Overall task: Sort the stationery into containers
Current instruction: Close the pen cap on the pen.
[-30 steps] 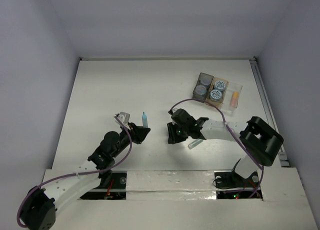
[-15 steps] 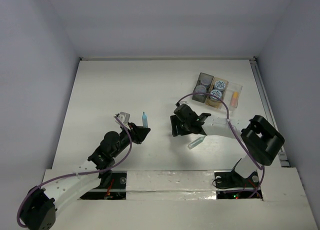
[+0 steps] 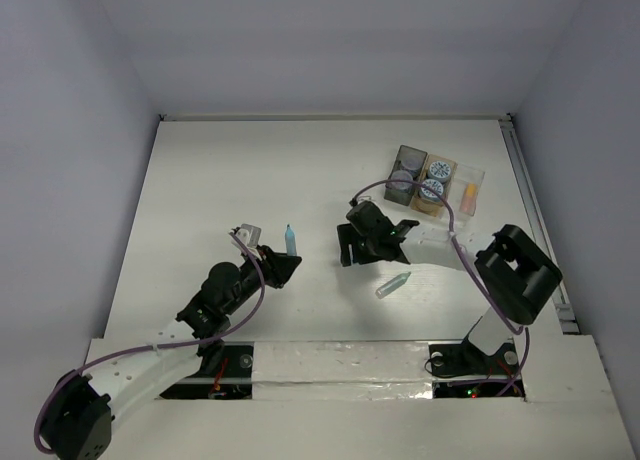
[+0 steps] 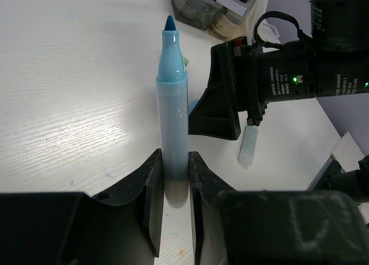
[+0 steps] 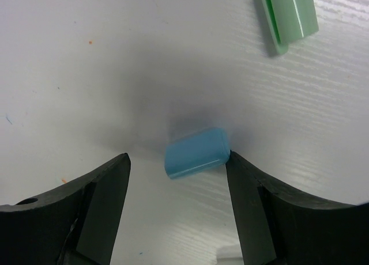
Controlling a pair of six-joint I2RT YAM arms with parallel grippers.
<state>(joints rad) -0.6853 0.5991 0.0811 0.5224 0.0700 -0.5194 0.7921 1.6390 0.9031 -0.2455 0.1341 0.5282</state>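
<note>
Stationery showed as five small pieces plus jars. Nearest the arm bases, one pale stick lay flat on the desk, apart from both arms. Just beyond it, the left gripper was clamped on one light blue marker, which was uncapped and upright, its lower end showing between the fingers. The right gripper hung spread wide with nothing in its grasp. One blue cap lay on the desk between its fingers, one end at or touching a finger. One green stick lay just past the cap, cut off by the top edge of the wrist view.

Farthest, three joined trays stood in a row: dark grey, tan, clear. The tan one held two blue-white jars, the clear one a single orange stick. The grey tray's contents were dark and crossed by a purple cable, so I could not count them.
</note>
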